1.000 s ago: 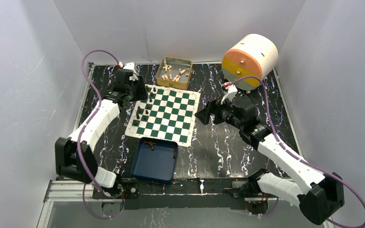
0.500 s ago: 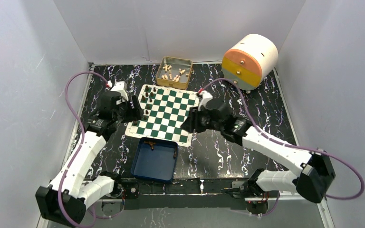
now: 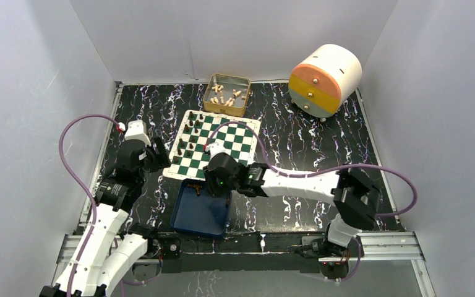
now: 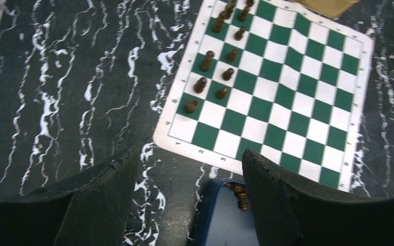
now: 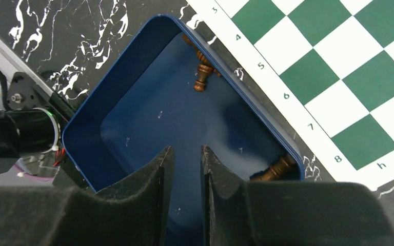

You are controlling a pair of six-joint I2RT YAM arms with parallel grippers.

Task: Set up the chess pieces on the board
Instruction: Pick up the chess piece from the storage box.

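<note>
A robotics lab test cell: plain white panel walls (image 3: 37,93) enclose a black white-veined marbled tabletop (image 3: 297,148), with an aluminium frame rail (image 3: 383,238) in front.

The dark pieces (image 4: 213,66) crowd the two left columns of the board (image 4: 287,102), leaving only tight gaps there for fingers to come down; the other columns lie bare. The right arm (image 3: 297,180) lies low across the table (image 3: 297,142) along the board's near edge, its gripper (image 5: 184,154) nearly closed over the blue tray (image 5: 110,82), barring that side. The tray's middle is free; a few more pieces lie along its wall beside the board. The left gripper (image 4: 190,169) hangs wide open over bare table left of the board. A gold tin (image 3: 226,112) touches the board's far edge, and a round drawer drum (image 3: 325,74) fills the far right corner.
</note>
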